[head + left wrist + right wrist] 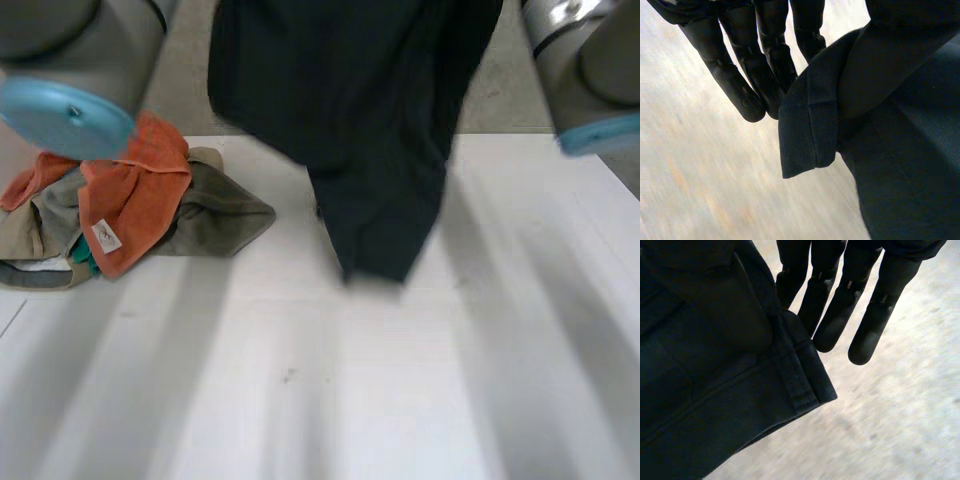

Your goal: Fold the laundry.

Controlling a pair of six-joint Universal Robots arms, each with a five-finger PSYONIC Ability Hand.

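Our left hand [740,65] and right hand [860,295] each pinch a hem of the dark navy twill garment [370,120]; such shallow grips may slip, dropping it.

The white surface [330,420] has a tiny dark speck [288,376] near its middle. Grey floor [190,90] lies beyond its far edge.

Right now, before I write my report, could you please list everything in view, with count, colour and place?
dark garment: one, near black, hanging over the table's middle
orange towel: one, orange, table's left, on top of the olive cloth
olive cloth: one, olive, under the towel
table: one, white
left hand: one, black, pinching the garment's hem
right hand: one, black, pinching the garment's hem
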